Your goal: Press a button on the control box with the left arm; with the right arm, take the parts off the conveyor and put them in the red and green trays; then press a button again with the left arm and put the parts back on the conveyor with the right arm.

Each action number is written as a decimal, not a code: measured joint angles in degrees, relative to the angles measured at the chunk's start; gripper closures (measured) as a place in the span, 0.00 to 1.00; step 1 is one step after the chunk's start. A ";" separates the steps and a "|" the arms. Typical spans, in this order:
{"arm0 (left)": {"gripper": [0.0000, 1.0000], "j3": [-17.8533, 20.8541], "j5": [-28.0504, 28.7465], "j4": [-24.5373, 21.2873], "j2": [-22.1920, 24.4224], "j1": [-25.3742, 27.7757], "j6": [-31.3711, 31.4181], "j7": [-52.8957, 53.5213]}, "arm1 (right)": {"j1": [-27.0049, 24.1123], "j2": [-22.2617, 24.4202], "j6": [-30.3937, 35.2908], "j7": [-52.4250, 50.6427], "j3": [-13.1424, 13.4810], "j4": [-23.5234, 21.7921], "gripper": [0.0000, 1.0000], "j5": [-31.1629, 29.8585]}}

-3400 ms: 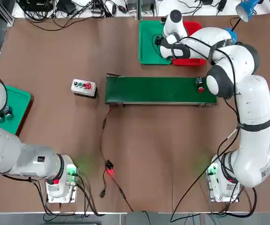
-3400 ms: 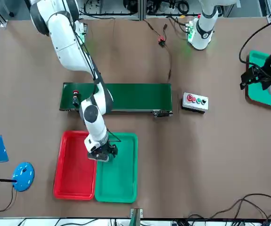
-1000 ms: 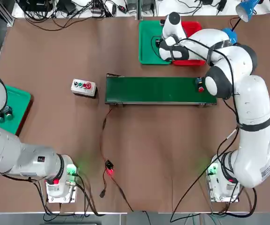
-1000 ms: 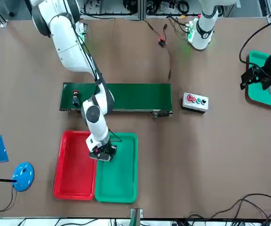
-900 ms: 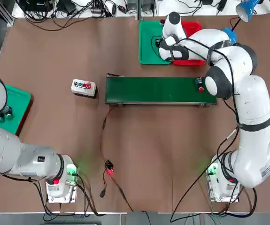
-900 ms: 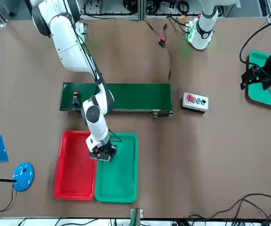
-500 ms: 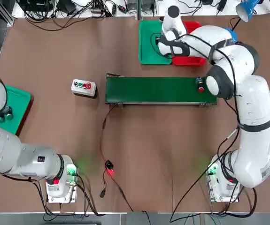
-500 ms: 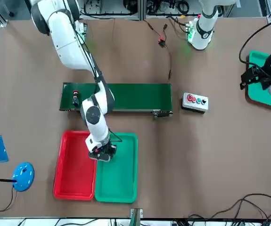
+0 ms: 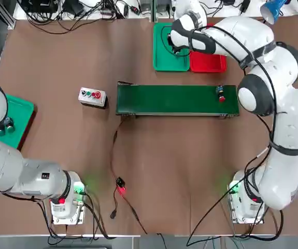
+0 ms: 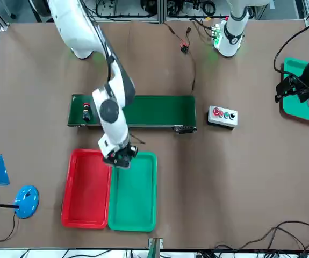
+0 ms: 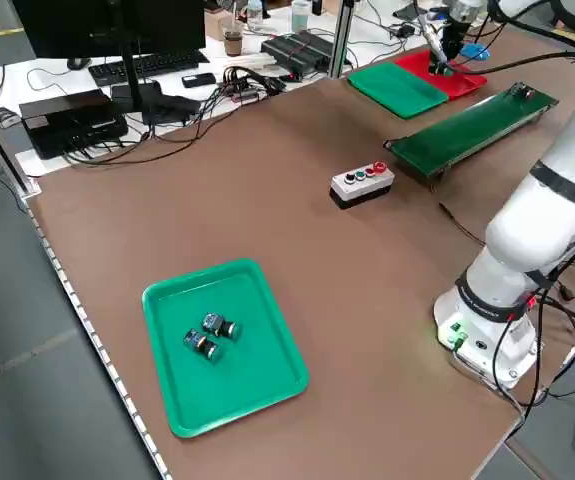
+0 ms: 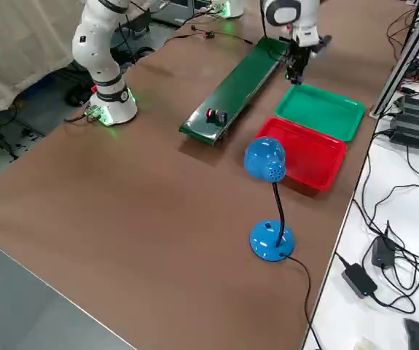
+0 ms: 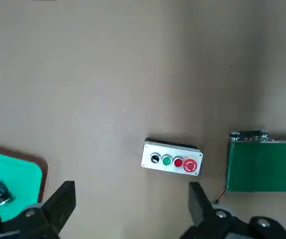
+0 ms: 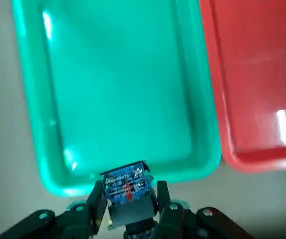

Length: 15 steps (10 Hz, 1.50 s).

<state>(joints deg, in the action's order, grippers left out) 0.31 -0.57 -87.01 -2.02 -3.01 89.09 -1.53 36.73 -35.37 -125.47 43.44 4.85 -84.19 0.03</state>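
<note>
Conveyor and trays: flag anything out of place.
Nothing looks spilled or askew. The red tray and green tray sit flush side by side, both empty. One red-capped part waits on the conveyor; the right gripper holds another part over the green tray's edge.

No legible text; blue label on held part (image 14: 126,185) unreadable.

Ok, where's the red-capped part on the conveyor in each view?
Top: red-capped part, conveyor's right end.
Front: conveyor's left end.
Left side: conveyor's far end.
Right side: conveyor's near end.
Left wrist: not in it.
Right wrist: not in it; its jaws hold another part.
Shared landmark: the conveyor.
</note>
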 joint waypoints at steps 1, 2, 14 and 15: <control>0.00 -0.03 0.00 0.00 -0.01 -0.03 0.00 0.00 | 2.35 2.61 0.02 2.84 -0.09 -3.25 0.54 0.04; 0.00 -0.04 0.00 0.01 -0.02 -0.04 0.00 0.00 | 5.28 4.77 -0.03 6.41 -0.16 -6.42 0.54 0.05; 0.00 0.02 0.00 0.01 -0.03 0.04 0.00 0.03 | 17.84 5.55 -16.91 21.15 0.12 -20.10 0.54 -0.14; 0.00 0.03 0.00 0.01 -0.03 0.09 0.00 0.04 | 17.85 5.05 -17.71 21.17 0.22 -20.10 0.54 -0.15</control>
<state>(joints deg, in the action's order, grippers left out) 0.34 -0.57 -87.00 -2.05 -2.91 89.09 -1.49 54.58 -30.32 -143.18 64.61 5.07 -104.28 -0.12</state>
